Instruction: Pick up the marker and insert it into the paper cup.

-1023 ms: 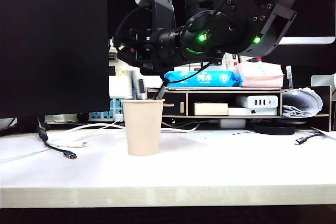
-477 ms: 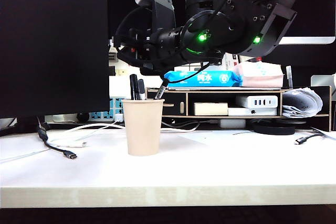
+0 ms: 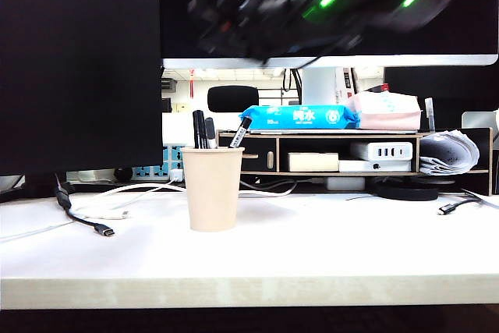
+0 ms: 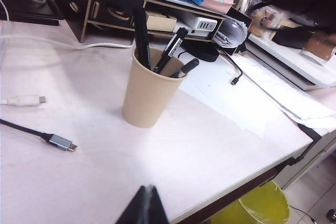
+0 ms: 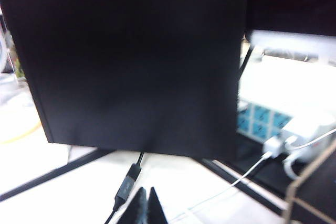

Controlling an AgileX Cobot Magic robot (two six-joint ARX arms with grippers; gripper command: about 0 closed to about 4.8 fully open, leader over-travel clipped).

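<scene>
Standing slim marker [image 4: 142, 38], tapered paper cup [image 4: 148, 95]

Right hand [image 5: 146, 203] closed, empty; left hand [image 4: 147, 205] closed.

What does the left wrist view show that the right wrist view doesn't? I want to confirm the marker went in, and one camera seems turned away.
Only the left wrist view shows the paper cup standing on the table, with the marker and two other pens upright or leaning inside it, plus the shut left gripper and a yellow bin. Only the right wrist view shows the large black monitor close up and the shut, empty right gripper. Both show the pale tabletop and loose cables.
</scene>
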